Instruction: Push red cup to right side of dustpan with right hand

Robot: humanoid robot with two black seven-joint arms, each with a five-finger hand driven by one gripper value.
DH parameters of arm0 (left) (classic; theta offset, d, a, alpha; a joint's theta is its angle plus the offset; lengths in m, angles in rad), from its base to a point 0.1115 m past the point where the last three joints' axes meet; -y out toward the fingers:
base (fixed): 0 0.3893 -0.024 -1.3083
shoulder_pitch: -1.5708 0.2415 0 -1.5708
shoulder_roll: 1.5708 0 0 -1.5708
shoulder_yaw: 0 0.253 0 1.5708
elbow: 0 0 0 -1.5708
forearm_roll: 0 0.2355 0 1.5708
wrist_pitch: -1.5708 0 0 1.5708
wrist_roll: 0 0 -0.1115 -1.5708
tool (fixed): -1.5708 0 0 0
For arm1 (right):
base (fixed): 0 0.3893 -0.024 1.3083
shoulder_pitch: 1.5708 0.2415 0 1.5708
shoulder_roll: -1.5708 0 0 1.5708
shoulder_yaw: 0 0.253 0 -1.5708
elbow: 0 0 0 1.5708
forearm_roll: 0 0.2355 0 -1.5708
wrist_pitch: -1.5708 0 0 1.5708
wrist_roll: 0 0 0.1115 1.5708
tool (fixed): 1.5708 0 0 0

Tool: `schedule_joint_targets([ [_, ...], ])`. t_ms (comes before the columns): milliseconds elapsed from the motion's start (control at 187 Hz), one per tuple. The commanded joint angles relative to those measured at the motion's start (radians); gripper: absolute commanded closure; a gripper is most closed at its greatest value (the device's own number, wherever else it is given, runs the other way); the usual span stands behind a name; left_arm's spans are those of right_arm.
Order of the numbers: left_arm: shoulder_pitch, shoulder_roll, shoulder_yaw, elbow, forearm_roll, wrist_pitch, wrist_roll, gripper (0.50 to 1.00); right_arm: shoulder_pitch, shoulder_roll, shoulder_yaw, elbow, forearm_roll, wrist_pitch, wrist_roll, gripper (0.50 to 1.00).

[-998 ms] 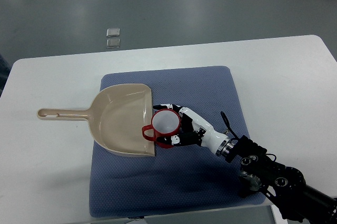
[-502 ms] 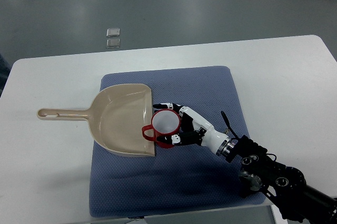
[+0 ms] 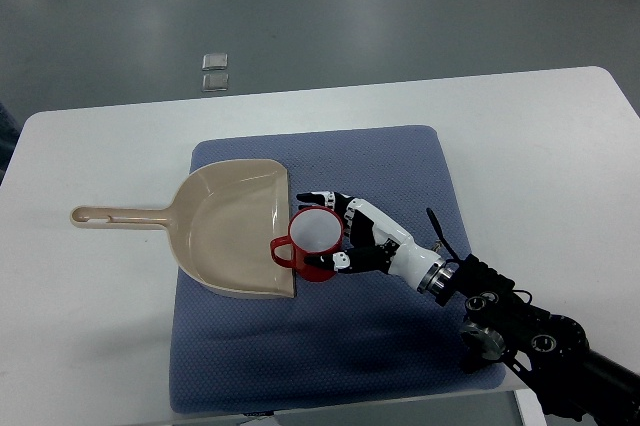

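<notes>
So far the red cup (image 3: 316, 235) stands upright on the blue mat (image 3: 380, 346), touching or almost touching the open front edge of the beige dustpan (image 3: 225, 226), and its small handle points to the left, over the lip of the pan. The right hand (image 3: 345, 234) comes in from the lower right corner and its fingers (image 3: 322, 197) curl around the far and near sides of the cup, so it cups the cup loosely from the right; I cannot tell if this is a firm grip or only a touch for pushing. The cup is already on the right side of the dustpan, but very close to it, with the handle overlapping the edge. I judge that the task is near its end: what is left is perhaps a small move to the right to free the handle, and then to let go. The left hand is not visible
</notes>
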Motion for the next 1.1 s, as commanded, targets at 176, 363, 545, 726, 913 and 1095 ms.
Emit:
schedule_joint_targets([
  [176,0.0,0.0,0.0,0.0,0.0,0.0,0.0,0.5,-0.003,-0.025,0.0,0.012,0.0,0.005,0.005,0.587],
  [363,0.001,0.0,0.0,0.0,0.0,0.0,0.0,0.5,-0.009,-0.032,0.0,0.022,0.0,0.005,0.005,0.587],
  [545,0.0,0.0,-0.001,0.0,0.0,0.0,0.0,0.5,-0.012,-0.049,0.0,0.028,0.002,0.003,0.005,0.587],
  [726,0.0,0.0,0.0,0.0,0.0,0.0,0.0,0.5,-0.015,-0.069,0.003,0.028,0.002,0.003,0.005,0.587],
  [913,0.0,0.0,0.0,0.0,0.0,0.0,0.0,0.5,-0.025,-0.094,0.031,0.028,0.002,0.014,0.005,0.587],
  [1095,0.0,0.0,0.0,0.0,0.0,0.0,0.0,0.5,-0.032,-0.126,0.038,0.029,0.004,0.017,0.005,0.587],
])
